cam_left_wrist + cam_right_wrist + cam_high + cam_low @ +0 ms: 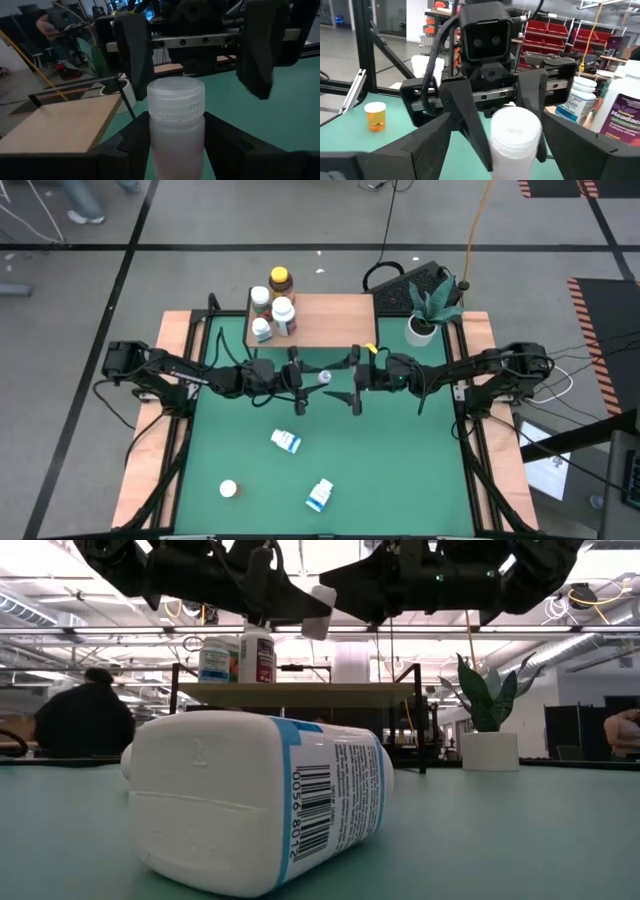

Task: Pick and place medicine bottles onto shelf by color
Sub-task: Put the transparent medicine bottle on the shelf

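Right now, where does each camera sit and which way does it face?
High: overhead, looking down on both arms and shelf.
Low: level, facing a lying bottle; arms above.
Left wrist: past left pincer gripping white bottle, toward open right pincer.
Right wrist: opposite way, toward left pincer.
Wrist views share the white bottle.

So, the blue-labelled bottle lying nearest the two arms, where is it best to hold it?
Probably at the middle of its body, coming straight down from above. The bottle lies on its side on the green mat, apart from the other bottles. Fingers can therefore close across its narrow width, while the cap end offers less surface.
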`<state>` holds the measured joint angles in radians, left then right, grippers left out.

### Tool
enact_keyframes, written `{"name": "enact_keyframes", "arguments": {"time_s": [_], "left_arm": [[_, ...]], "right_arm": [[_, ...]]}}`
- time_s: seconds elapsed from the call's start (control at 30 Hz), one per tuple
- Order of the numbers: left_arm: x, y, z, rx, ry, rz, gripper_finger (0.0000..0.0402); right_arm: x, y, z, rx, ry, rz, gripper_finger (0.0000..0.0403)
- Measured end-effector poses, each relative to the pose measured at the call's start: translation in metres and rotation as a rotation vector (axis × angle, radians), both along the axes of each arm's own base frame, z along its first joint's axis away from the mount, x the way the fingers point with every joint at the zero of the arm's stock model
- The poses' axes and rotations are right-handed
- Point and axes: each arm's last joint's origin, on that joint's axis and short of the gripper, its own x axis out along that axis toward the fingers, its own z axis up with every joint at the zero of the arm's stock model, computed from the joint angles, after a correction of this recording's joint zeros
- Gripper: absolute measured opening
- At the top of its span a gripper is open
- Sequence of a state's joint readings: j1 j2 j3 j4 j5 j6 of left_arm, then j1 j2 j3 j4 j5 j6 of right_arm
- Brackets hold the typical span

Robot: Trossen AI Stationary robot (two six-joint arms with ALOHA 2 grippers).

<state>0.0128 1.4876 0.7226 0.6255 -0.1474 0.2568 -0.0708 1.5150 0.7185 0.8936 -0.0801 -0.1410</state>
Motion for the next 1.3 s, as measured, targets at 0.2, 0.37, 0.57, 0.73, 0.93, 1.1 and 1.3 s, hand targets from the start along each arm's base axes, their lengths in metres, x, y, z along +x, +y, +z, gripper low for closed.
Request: {"name": "enact_keyframes", "arguments": {"time_s": [0.2, 0.37, 0.57, 0.73, 0.93, 1.1, 1.3], "left_arm": [[0.0001, 0.0000, 0.0005, 0.004, -0.005, -0.001, 0.0162], [0.0001, 0.0000, 0.0006, 0.009, -0.005, -0.002, 0.0164], [0.0000, 0.0019, 0.0006, 0.022, -0.003, 0.002, 0.0168], [0.0000, 0.0034, 0.0006, 0.021, -0.002, 0.006, 0.0160], [0.0000, 0.0034, 0.0005, 0.022, -0.001, 0.006, 0.0168], [-0.0001, 0.0035, 0.0002, 0.022, 0.001, 0.007, 0.0164], [-0.0001, 0.0035, 0.0002, 0.026, 0.002, 0.007, 0.0172]], "right_arm": [[-0.0003, -0.0022, 0.0035, 0.036, -0.035, -0.009, 0.0281], [-0.0003, -0.0025, 0.0032, 0.046, -0.033, -0.010, 0.0248], [-0.0003, -0.0026, 0.0030, 0.060, -0.031, -0.012, 0.0217], [0.0031, -0.0033, 0.0047, 0.047, 0.001, -0.019, 0.0195], [0.0042, -0.0039, 0.0052, 0.044, 0.012, -0.039, 0.0161], [0.0042, -0.0054, 0.0042, 0.046, 0.026, -0.044, 0.0131], [0.0042, -0.0054, 0.0038, 0.049, 0.031, -0.044, 0.0132]]}}
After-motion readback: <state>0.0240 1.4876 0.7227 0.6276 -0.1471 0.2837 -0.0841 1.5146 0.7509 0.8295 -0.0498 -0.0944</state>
